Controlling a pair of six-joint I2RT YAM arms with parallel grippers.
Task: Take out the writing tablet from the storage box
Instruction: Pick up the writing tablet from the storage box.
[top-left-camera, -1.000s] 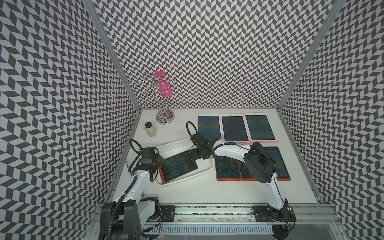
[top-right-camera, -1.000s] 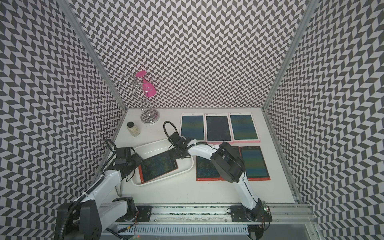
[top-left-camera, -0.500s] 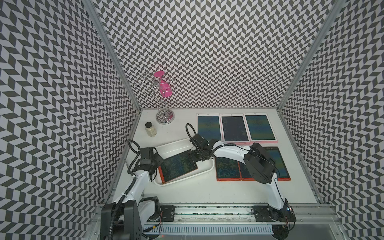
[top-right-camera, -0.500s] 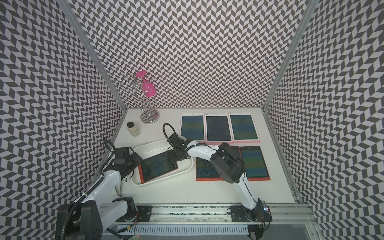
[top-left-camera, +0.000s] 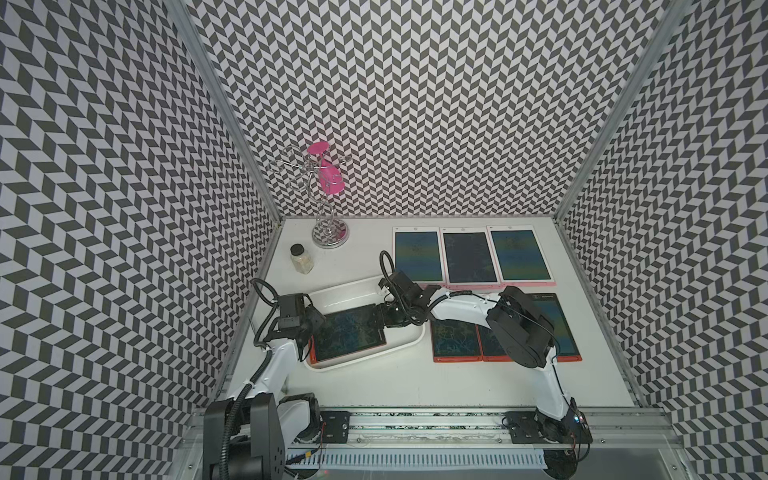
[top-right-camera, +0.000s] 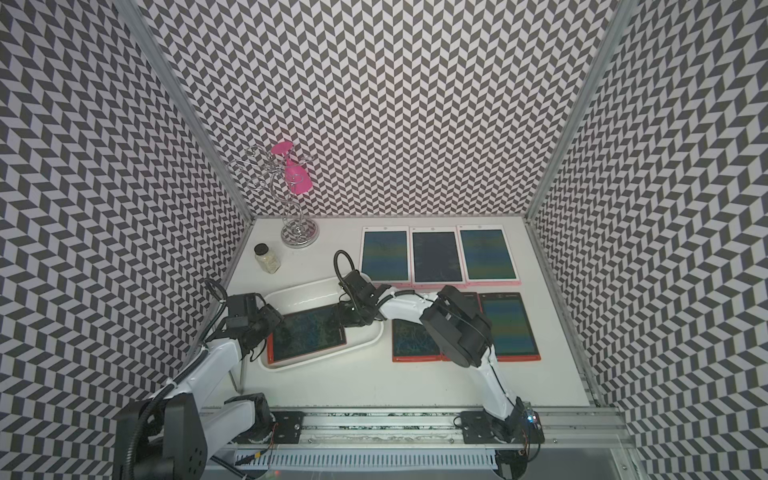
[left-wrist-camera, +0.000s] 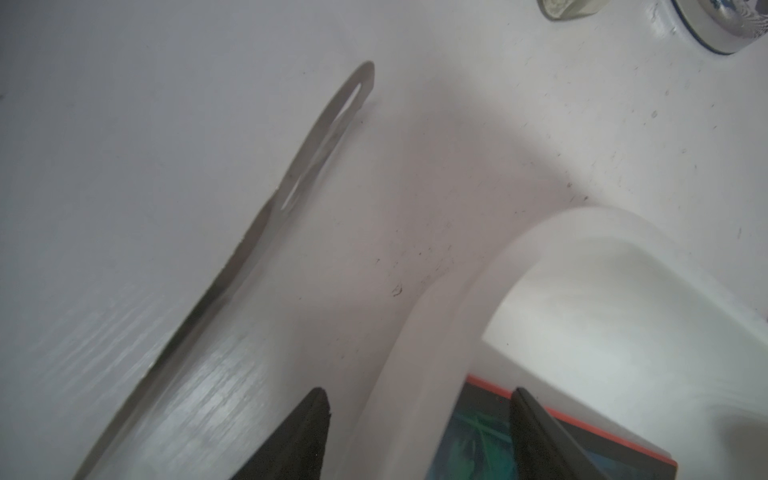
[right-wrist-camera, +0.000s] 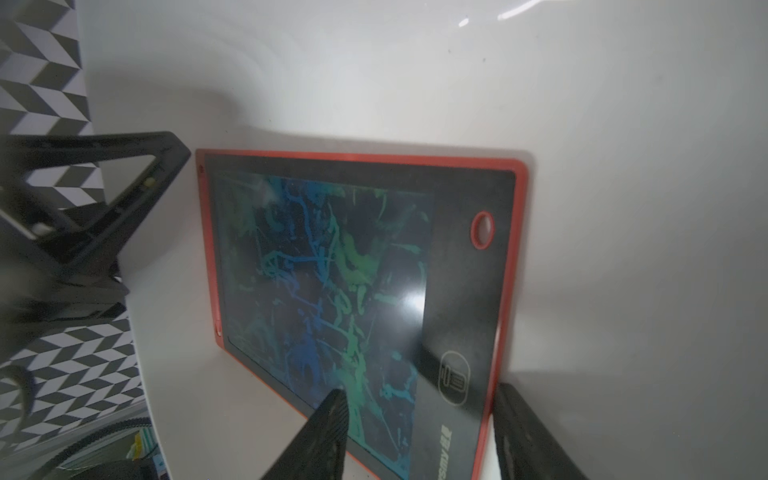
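Shallow white plastic storage box with rounded corners is recorded on the white desk, set at a slant in both top views. The red-framed writing tablet, dark screen scribbled in green and blue, is found inside the storage box, along its near long wall. A strip of bare floor is left along the far wall.

Left end effector is noted at the short end of the storage box nearest the left arm. Its jaws are released and held wide. One black finger is placed outside the rim, the other over a corner of the writing tablet; the rim is straddled, not pinched.

Right end effector is noted at the opposite short end, inside the storage box. Its jaws are held apart. One finger is seen over the screen, the other just beyond the red frame. Contact cannot be told.

Three red-framed tablets are laid side by side just beside that end of the storage box. Three pink-framed tablets are lined up beyond its far corner. A small glass jar and a wire stand are seen past its far long side.
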